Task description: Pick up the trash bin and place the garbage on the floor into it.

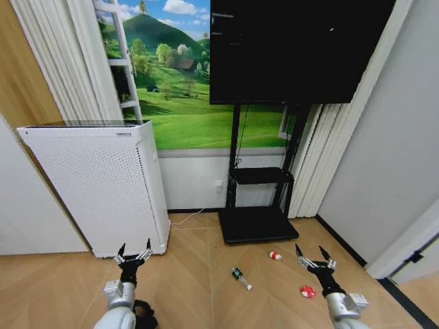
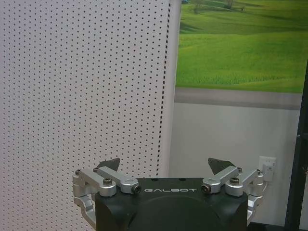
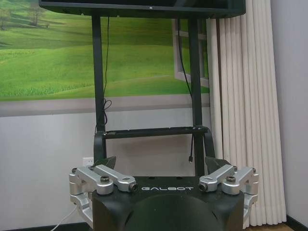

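I hold both arms low in front of me over the wooden floor (image 1: 192,274), and neither one grips anything. My left gripper (image 1: 134,255) has its jaws spread wide, hanging just in front of the white perforated air purifier (image 1: 103,185); in the left wrist view my left gripper (image 2: 166,166) faces that dotted panel and the pale wall with a socket (image 2: 267,166). My right gripper (image 1: 314,258) also has its jaws spread, and in the right wrist view it (image 3: 161,163) looks toward the black TV stand (image 1: 257,205) under the television (image 1: 295,48).

3 pieces of garbage lie on the floor between my arms and the stand base. The small clear bottle with a green label (image 1: 240,277) lies on its side near the middle. The red-and-white piece (image 1: 275,256) sits just in front of the stand base. The red piece (image 1: 308,291) lies just beside my right arm.

A black shape (image 1: 144,315) shows at the bottom edge by my left arm; I cannot tell whether it is the trash bin.
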Available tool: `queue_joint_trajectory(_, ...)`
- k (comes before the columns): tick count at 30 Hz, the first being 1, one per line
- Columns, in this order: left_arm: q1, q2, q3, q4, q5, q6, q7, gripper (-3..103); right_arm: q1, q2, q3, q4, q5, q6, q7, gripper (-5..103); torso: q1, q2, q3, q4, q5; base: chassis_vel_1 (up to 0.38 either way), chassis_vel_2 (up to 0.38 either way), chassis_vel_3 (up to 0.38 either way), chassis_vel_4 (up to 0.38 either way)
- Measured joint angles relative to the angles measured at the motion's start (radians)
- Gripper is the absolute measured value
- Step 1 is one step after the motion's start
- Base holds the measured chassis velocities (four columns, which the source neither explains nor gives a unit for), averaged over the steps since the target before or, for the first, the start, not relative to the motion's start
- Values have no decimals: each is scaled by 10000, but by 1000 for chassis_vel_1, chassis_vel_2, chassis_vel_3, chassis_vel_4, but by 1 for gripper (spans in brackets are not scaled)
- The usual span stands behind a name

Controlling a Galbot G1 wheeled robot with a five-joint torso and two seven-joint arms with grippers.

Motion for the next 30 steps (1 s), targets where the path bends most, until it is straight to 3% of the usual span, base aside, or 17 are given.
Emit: queue_joint_trajectory(30,41,-1,-28,-99,13,-22,-21,100,-165,-23,145,146,28,139,-159,100,-467,-1252,-786,0,0,0,0,0,0)
